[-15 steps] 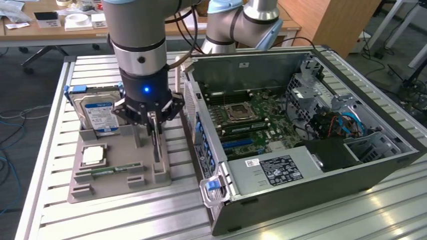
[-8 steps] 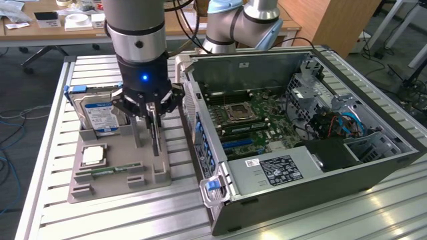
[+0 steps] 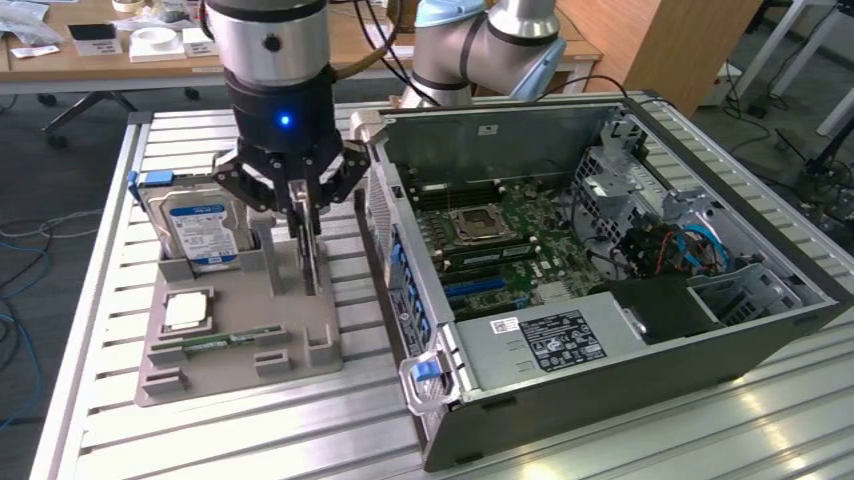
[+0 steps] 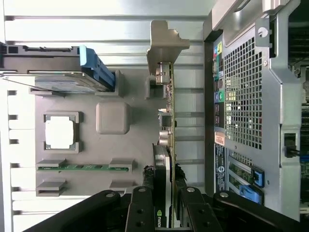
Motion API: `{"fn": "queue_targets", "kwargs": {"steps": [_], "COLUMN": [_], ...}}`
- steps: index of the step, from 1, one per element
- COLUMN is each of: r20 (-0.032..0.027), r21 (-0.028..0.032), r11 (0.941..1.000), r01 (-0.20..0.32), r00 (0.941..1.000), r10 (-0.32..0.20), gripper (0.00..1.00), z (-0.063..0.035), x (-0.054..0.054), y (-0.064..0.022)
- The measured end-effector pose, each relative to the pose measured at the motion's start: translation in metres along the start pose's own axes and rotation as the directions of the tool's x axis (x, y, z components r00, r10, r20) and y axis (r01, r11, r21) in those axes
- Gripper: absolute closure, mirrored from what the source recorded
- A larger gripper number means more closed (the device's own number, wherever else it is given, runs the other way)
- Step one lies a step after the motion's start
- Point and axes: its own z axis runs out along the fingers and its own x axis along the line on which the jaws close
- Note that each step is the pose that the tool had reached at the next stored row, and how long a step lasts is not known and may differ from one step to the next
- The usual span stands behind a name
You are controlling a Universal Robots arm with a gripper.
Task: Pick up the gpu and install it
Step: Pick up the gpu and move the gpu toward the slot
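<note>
a grey plastic parts tray point(image 3: 240, 352) lies on the ribbed aluminium tabletop point(image 3: 267, 435), just beside an open dark grey computer case point(image 3: 641, 372) that lies on its side with its green motherboard point(image 3: 518, 252) facing up. a silver hard drive with a blue-white label point(image 3: 200, 230) stands upright in a slot of the tray. a square silver processor chip point(image 3: 186, 311) sits in a recess near it, and a narrow green memory stick point(image 3: 220, 341) lies in a slot just beside that recess.
</note>
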Motion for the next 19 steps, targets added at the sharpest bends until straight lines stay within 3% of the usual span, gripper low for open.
{"fn": "queue_targets", "kwargs": {"steps": [6, 19], "r20": [0.0, -0.0001], "r21": [0.0, 0.0], "r11": [1.0, 1.0], "r01": [0.0, 0.002], "r00": [1.0, 1.0], "r10": [0.0, -0.002], "gripper": [0.73, 0.73], "z": [-0.0224, -0.0451], "x": [-0.001, -0.001], "y": [0.001, 0.0021]}}
